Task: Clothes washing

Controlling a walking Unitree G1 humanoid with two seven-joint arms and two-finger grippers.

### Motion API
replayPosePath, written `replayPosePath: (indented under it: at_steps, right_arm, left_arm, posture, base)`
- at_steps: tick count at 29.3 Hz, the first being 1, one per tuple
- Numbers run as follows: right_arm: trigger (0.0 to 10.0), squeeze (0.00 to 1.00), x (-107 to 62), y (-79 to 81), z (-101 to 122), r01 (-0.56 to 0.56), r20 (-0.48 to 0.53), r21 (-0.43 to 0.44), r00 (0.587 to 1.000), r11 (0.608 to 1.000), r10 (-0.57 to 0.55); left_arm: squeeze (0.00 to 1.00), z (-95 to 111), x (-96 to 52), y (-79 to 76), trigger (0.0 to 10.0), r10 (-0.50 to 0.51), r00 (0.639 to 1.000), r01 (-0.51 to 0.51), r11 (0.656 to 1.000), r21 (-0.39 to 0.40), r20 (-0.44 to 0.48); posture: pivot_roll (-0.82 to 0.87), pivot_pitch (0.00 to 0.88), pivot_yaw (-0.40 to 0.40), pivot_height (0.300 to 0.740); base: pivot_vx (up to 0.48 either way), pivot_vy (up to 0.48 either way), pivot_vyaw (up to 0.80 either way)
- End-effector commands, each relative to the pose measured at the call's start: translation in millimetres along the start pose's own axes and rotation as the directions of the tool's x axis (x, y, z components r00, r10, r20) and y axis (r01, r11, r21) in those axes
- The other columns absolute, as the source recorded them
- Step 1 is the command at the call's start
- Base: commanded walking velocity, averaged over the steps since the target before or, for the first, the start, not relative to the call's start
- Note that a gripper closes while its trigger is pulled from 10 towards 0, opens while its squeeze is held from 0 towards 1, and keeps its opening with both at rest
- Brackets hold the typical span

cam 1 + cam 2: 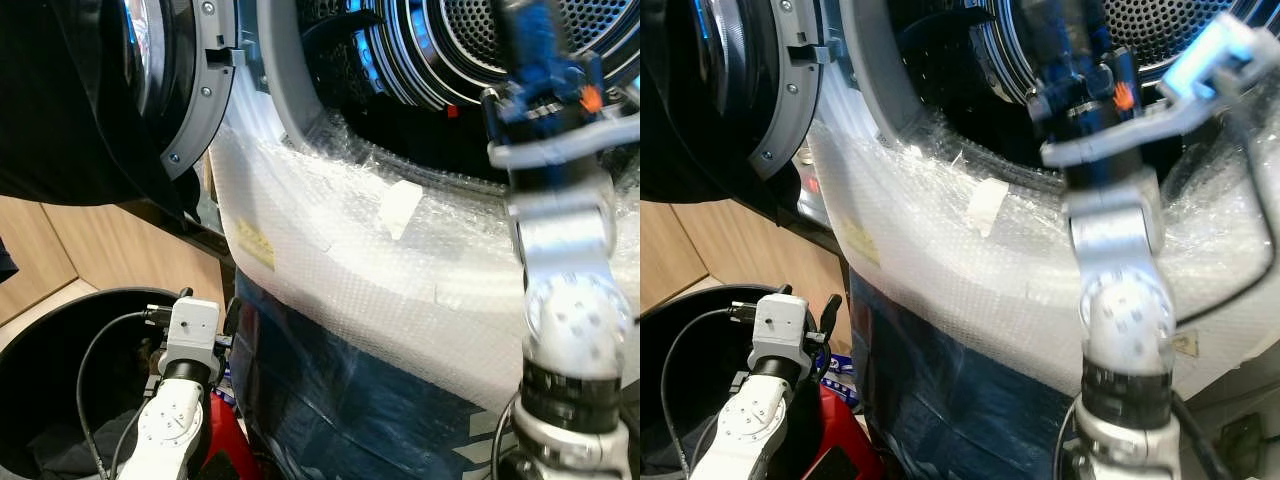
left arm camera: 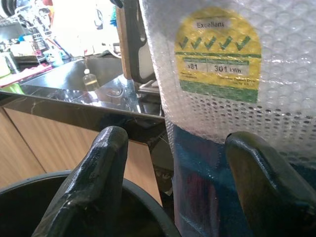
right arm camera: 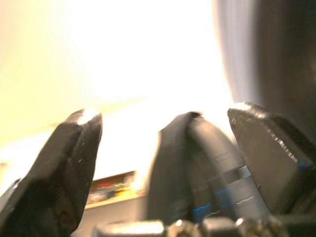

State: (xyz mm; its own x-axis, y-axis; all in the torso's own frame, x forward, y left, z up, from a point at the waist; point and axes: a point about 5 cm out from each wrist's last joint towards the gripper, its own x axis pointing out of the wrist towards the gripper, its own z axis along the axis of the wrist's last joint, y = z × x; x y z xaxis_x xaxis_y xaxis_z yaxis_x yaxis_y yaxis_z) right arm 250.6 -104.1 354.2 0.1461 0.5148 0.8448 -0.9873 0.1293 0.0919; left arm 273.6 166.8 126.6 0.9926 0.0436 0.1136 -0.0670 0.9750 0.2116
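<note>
The washing machine (image 1: 400,260), wrapped in bubble wrap, stands close in front with its round door (image 1: 195,90) swung open to the left and the drum (image 1: 520,40) open at the top. My right arm (image 1: 565,250) is raised up in front of the drum mouth. In the right wrist view my right gripper (image 3: 163,118) is open, and a dark curved shape I cannot identify lies between its fingers. My left gripper (image 2: 177,136) is open and empty, low beside the machine above a black basket (image 1: 60,330) holding dark clothes (image 1: 70,450).
A large black mass like cloth (image 1: 60,100) hangs by the open door. A dark worktop (image 2: 74,94) and wooden cabinet fronts (image 1: 50,250) stand to the left. Something red (image 1: 225,440) lies between basket and machine. A yellow energy label (image 2: 217,54) is on the machine's front.
</note>
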Motion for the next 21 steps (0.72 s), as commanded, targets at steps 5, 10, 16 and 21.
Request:
replayPosePath:
  at_steps: [5,10,16,21]
  right_arm:
    - [10.0,0.00,-53.6,24.3,-58,-0.081,-0.398,0.129,0.908,0.988,0.127]
    - [10.0,0.00,-109.0,22.1,-90,0.051,-0.612,0.186,0.788,0.981,0.075]
    - [10.0,0.00,-186.4,-4.2,-125,0.298,-0.816,0.054,0.563,0.953,-0.130]
    - [10.0,0.00,-314.1,-24.2,-146,0.527,-0.910,-0.343,0.020,0.777,-0.415]
  left_arm:
    - [0.00,4,2.3,1.9,10.0,0.012,1.000,-0.012,1.000,0.010,0.014]
    - [0.00,5,1.9,7.6,10.0,0.031,0.999,-0.031,0.999,0.018,0.020]
    - [0.00,8,0.5,14.5,10.0,0.054,0.998,-0.055,0.998,0.025,0.029]
    - [0.00,15,0.2,21.5,10.0,0.074,0.996,-0.076,0.997,0.034,0.050]
  posture:
    - [0.11,0.046,-0.101,0.740]
    - [0.12,0.049,-0.109,0.740]
    - [0.14,0.051,-0.119,0.740]
    - [0.15,0.055,-0.116,0.740]
  base:
    - [0.000,0.000,0.00]
    - [0.000,0.000,0.00]
    - [0.000,0.000,0.00]
    - [0.000,0.000,0.00]
